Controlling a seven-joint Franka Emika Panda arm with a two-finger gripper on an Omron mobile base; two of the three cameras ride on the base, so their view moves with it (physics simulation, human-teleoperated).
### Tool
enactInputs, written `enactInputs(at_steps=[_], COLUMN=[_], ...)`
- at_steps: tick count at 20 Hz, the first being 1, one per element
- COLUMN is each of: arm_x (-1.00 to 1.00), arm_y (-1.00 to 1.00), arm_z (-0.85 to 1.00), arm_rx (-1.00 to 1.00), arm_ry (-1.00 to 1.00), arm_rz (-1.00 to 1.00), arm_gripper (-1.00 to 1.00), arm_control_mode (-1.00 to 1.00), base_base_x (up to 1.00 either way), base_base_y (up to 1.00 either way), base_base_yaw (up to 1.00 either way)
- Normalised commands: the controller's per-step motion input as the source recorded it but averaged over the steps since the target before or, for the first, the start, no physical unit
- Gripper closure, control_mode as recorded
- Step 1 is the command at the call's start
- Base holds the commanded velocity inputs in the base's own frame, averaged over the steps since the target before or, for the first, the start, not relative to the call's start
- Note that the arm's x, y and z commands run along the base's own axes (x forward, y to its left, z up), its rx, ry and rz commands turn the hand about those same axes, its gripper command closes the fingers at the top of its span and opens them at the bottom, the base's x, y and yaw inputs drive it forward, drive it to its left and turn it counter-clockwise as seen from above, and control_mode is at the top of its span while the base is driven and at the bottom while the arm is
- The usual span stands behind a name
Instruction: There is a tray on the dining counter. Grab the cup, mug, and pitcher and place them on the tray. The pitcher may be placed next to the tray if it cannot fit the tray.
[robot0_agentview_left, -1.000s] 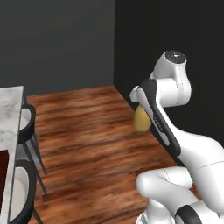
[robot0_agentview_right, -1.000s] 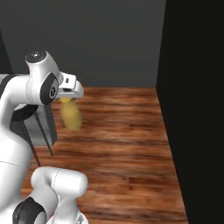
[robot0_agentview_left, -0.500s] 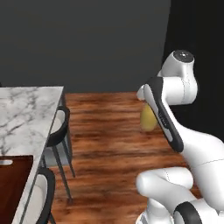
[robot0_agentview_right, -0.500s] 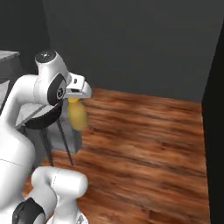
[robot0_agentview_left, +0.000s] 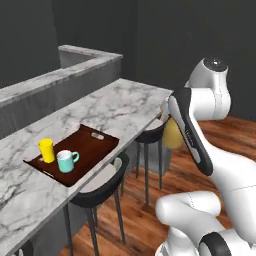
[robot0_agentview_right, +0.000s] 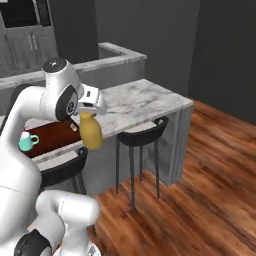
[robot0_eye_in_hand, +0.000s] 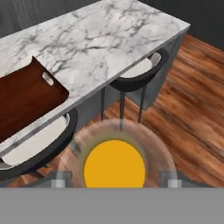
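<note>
**Pitcher riding in, cup and mug waiting on the tray**

Dark walls and a wood floor are framing the dining counter (robot0_agentview_left: 115, 107), its white marble top running out over a row of round stools (robot0_agentview_right: 142, 136). I am looking down on the tray (robot0_agentview_left: 92, 145) lying flat near the counter's front edge, and the cup (robot0_agentview_left: 46, 150) and the mug (robot0_agentview_left: 65, 161) are standing upright on it, side by side at one short end, so I am judging two of the three items as done. That grouping is leaving the tray's other half bare, which looks to me like room kept for the last piece.

I am carrying that piece now: the pitcher (robot0_agentview_right: 90, 131) is hanging upright below the gripper (robot0_eye_in_hand: 114, 179), the jaws standing wide around its neck and gripping it from above. It is sitting out over the stools and floor, short of the counter and well apart from the tray. In the hand view I am staring straight down into its yellow mouth, with the tray off to the upper left.

Holding it by the neck is keeping the rounded body hanging plumb, which should help me set it down level on the bare half of the tray.
</note>
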Motion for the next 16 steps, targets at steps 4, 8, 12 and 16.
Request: enactInputs(at_steps=[4,8,12,16], arm_x=[0.00,0.00,0.00,0.00], arm_y=[0.00,0.00,0.00,0.00], arm_z=[0.00,0.00,0.00,0.00], arm_rx=[0.00,0.00,0.00,0.00], arm_ry=[0.00,0.00,0.00,0.00], arm_rz=[0.00,0.00,0.00,0.00], arm_gripper=[1.00,1.00,1.00,1.00], arm_control_mode=[1.00,1.00,1.00,1.00], base_base_x=[0.38,0.33,0.39,0.31], base_base_y=[-0.09,-0.58,-0.64,-0.11], base_base_yaw=[0.92,0.70,0.33,0.00])
